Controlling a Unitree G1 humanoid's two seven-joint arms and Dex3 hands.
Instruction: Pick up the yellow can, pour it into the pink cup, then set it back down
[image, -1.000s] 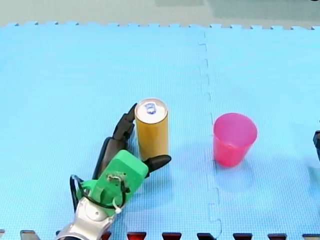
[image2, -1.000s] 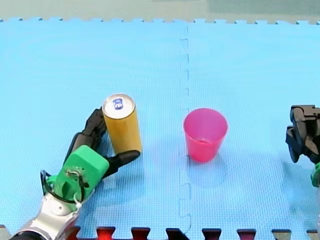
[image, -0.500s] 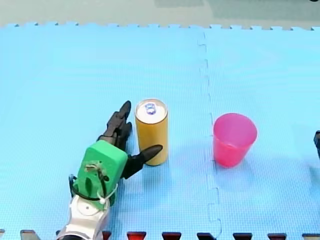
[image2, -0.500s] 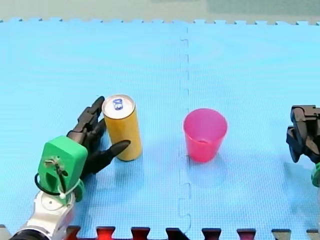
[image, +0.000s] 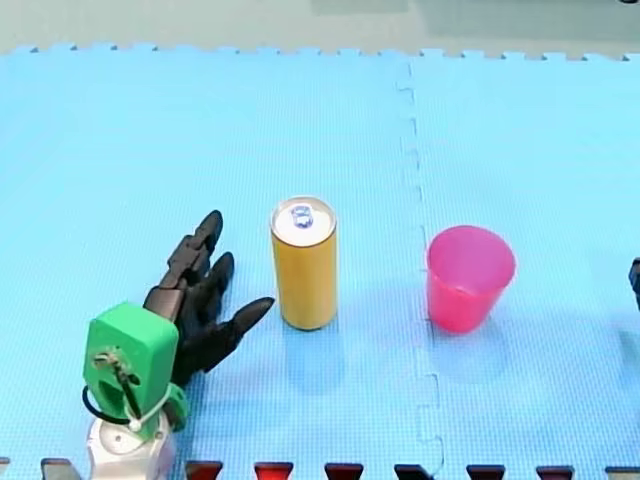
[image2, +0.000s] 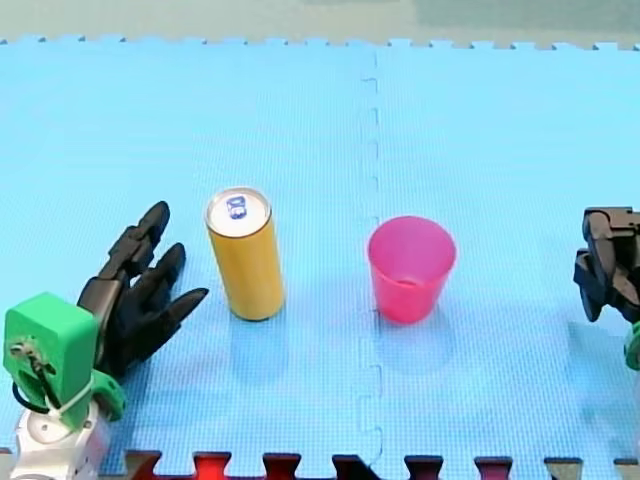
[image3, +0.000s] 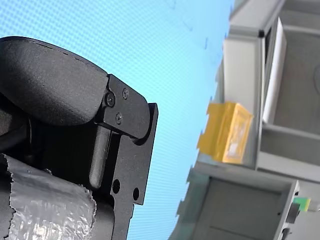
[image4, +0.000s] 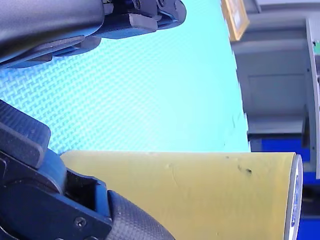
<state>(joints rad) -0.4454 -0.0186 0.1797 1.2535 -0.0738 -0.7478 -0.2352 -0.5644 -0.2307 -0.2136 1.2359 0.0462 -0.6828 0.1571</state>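
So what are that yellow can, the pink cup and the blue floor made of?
Yellow can: likely aluminium, with a matte yellow wall and a shiny silver top. Pink cup: probably thin plastic, with a translucent wall. Blue mat: looks like foam, in finely textured interlocking tiles with toothed edges. The left hand is beside the can.

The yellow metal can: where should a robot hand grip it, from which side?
Likely mid-body, from the robot's left: the yellow cylindrical metal can stands upright, straight-walled; the left robot hand is near there; pink plastic cup and right robot hand opposite.
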